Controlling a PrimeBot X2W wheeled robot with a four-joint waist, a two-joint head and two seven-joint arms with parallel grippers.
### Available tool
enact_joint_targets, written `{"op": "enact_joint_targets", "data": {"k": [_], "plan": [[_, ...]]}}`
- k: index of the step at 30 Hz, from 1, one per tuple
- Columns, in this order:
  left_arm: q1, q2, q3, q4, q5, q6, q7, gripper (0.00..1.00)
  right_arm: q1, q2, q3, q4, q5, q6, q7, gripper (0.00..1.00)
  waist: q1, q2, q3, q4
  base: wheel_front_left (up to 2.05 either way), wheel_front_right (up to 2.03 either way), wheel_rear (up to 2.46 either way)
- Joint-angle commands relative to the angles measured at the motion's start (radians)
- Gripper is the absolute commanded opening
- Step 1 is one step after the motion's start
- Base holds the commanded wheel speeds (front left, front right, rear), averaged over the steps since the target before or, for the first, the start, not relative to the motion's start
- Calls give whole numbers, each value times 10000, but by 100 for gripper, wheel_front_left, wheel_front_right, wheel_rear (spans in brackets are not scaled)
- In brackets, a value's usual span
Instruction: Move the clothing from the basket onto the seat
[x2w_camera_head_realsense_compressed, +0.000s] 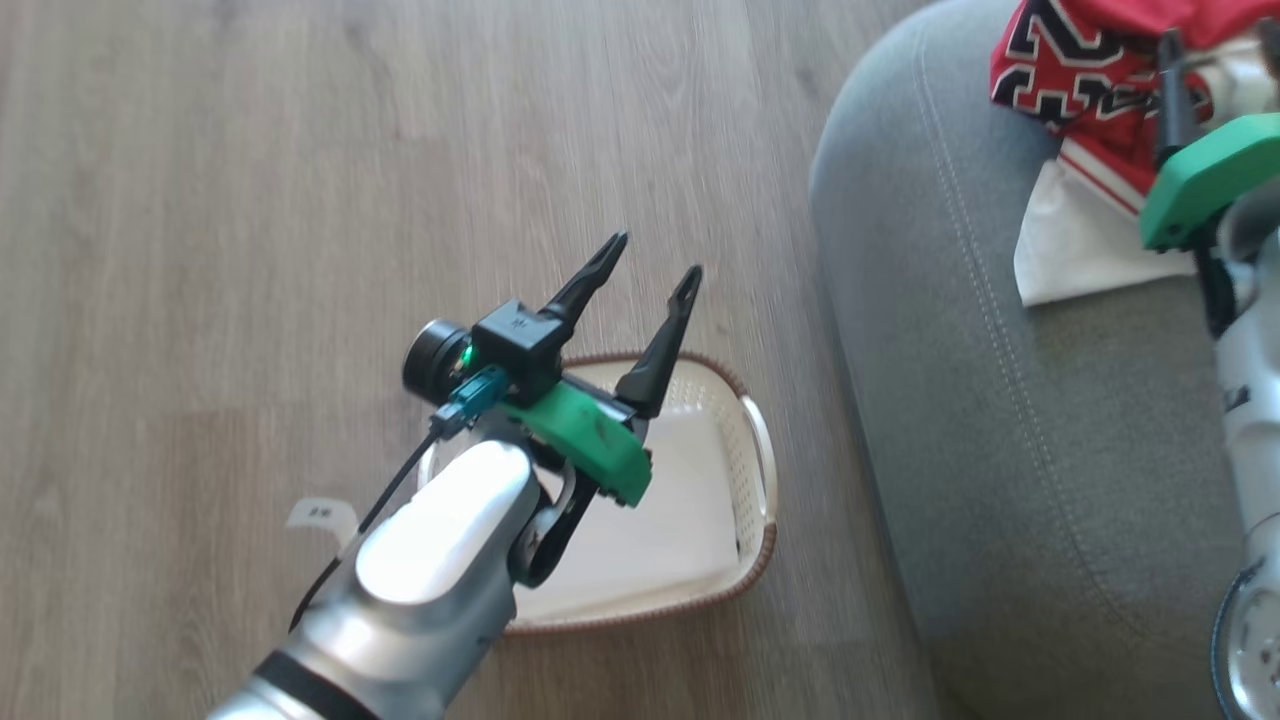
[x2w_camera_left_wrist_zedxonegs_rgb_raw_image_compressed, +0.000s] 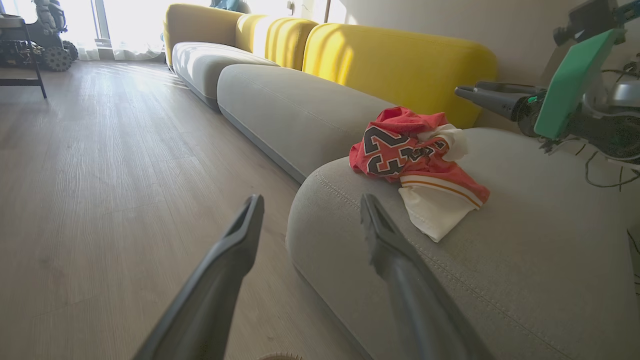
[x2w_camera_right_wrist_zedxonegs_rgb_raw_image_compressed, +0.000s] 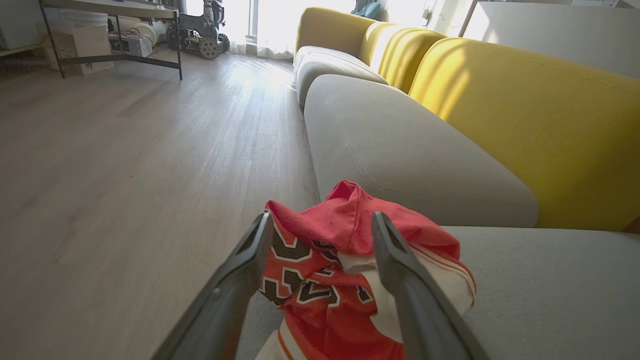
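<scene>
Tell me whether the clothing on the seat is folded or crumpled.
Crumpled: the clothing lies in a bunched heap on the seat, number print creased, a white part sticking out.

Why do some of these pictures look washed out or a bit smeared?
Left wrist view: the bright window blows out the far floor; sun streaks the yellow backrests. Right wrist view: same glare at the top, near floor smeared. Head view: evenly lit, slightly blurred.

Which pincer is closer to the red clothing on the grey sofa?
Right. The right pincer hangs open just above the clothing; the left pincer is out over the basket on the floor.
</scene>
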Motion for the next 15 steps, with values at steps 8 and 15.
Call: {"op": "enact_joint_targets", "data": {"k": [8, 15], "plan": [[760, 492, 1077, -111, -63, 173, -121, 100, 312, 554, 1179, -562, 777, -4, -94, 100, 0, 0, -1307, 536, 0, 0, 0], [1483, 942, 1852, -61, -86, 536, -121, 100, 964, 932, 1796, -1173, 1400, -4, -95, 100, 0, 0, -1779, 904, 0, 0, 0]]}}
